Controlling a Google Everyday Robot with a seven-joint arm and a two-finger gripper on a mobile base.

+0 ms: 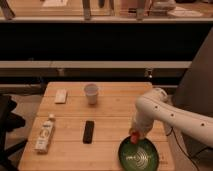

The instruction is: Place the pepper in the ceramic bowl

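The gripper (135,135) hangs at the end of the white arm (165,112), low over the far-left rim of the ceramic bowl (138,154), its fingers opening around the pepper (134,138), which shows as a small orange-red shape right at that rim (whether it touches the glaze cannot be made out). The bowl itself, dark green with pale swirl lines inside, sits at the near right corner of the wooden table (107,112). Taking the rest from left to right, all placed against the bowl: a white bottle (45,133) lies on its side far to the bowl's left, near the table's left edge; a small pale flat block (61,96) rests farther back, also well to the left; a black remote (88,131) lies lengthwise just left of the bowl, apart from it; and a white cup (91,93) stands upright behind and to the left of the bowl, toward the table's far side.
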